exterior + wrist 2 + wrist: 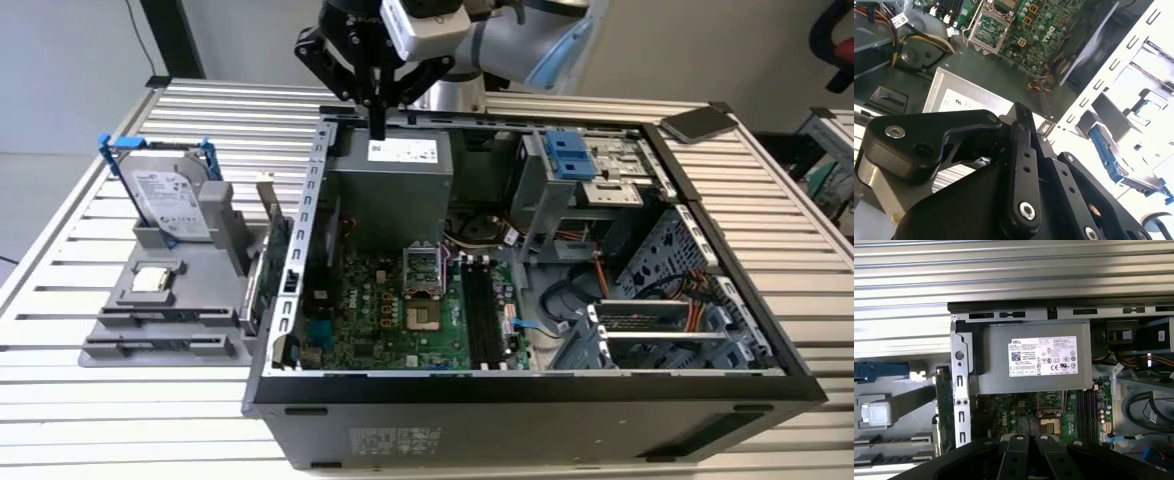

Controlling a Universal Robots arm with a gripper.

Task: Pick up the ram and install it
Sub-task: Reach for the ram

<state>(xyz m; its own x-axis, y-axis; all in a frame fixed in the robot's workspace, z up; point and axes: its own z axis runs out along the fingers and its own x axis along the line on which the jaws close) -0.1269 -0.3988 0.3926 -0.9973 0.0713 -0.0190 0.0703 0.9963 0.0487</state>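
Slatted metal table (120, 420) carrying an open computer case (534, 392), with the pincer (378, 130) at the case's 12 o'clock edge.
In the exterior view the pincer hangs above the grey power supply (394, 185), fingers drawn narrow with nothing seen between them. A grey holder (160, 348) sits at the case's 9 o'clock, a hard drive (167, 200) upright in it. I cannot tell where the ram lies: the holder's dark grooves and the green board's (387, 320) black slots are too small to read.

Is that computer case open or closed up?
Open. The computer case has one side uncovered, exposing the green motherboard and grey power supply.
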